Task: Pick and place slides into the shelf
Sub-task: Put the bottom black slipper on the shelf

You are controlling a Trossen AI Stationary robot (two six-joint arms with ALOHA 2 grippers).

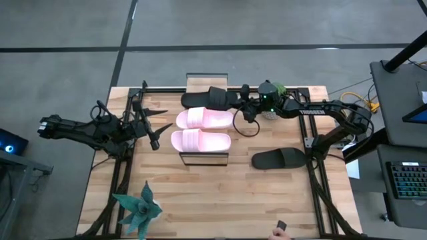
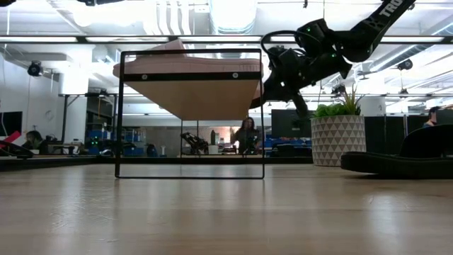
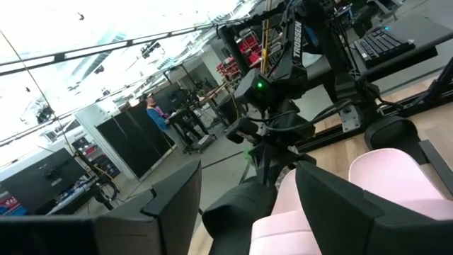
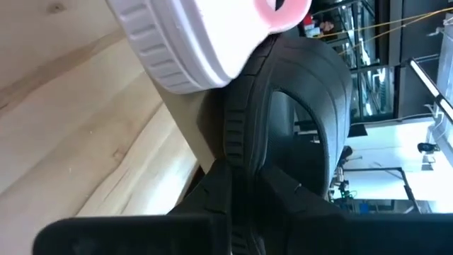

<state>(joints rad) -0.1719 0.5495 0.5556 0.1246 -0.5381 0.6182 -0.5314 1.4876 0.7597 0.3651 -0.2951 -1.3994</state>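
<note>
Nearest the lens in the right wrist view: right gripper [image 4: 237, 184], fingers pinched tight on the edge of a black slide [image 4: 297, 120], the dark ribbed sole running straight out from between them. Just beyond, touching that slide's side, the white ridged sole of a pink slide [image 4: 198, 35], both over pale wood.

High view: seen from above, the shelf [image 1: 205, 159] at table centre, thin black frame ends at the far and near sides. On its plank, two pink slides side by side, far one [image 1: 205, 118], near one [image 1: 200, 140]; the gripped black slide [image 1: 212, 98] at the plank's far end, right gripper [image 1: 241, 103] clamped on its right end. Second black slide [image 1: 279, 159] flat on the tabletop [image 1: 200, 200], right of the shelf, well apart from both grippers. Left gripper [image 1: 155, 127] hovering just left of the shelf, fingers spread, holding nothing. Small green plant [image 1: 139, 208] at the near left corner.

Low view: shelf frame [image 2: 190, 113] upright, right arm reaching in beside its top right corner; white lettering on the arm, only "TRO" readable. Patterned plant pot [image 2: 338, 140] behind; loose black slide [image 2: 400, 159] at right.

Left wrist view: left gripper's fingers [image 3: 333, 205] parted wide, pink slide [image 3: 389, 173] beyond them; vertical lettering on the far arm, reading "TROSSEN".
</note>
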